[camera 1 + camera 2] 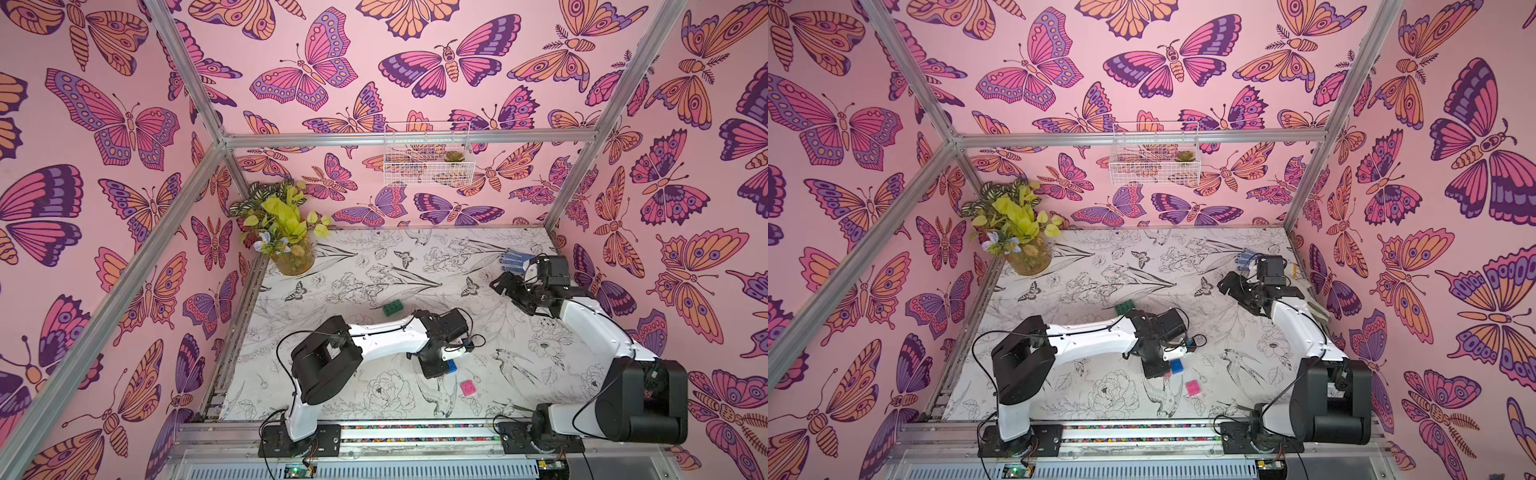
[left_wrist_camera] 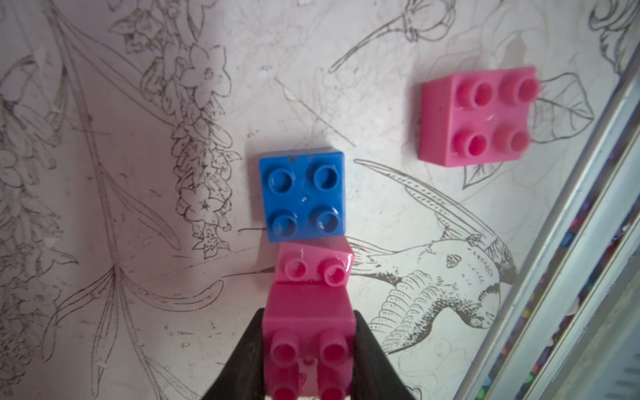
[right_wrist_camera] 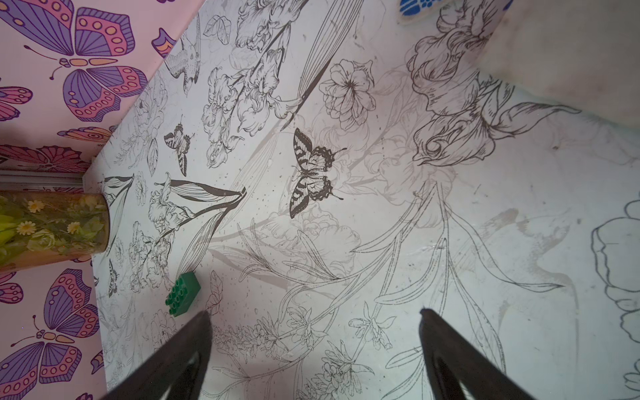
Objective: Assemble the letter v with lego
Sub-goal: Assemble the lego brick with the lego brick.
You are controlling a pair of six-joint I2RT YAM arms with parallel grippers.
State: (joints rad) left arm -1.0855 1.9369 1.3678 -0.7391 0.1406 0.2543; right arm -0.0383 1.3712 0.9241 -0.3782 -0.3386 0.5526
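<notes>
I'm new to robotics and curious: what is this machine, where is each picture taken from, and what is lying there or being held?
Two robot arms stand at a flower-printed table. Two pictures look down from one overhead camera pair; the other two come from cameras on the arms' wrists. The left gripper is shut on a pink lego brick, next to a second pink brick and a blue brick; whether those are joined I cannot tell. A third pink brick lies loose, and a green brick lies farther back. The right gripper is open and empty, near a blue dotted glove.
</notes>
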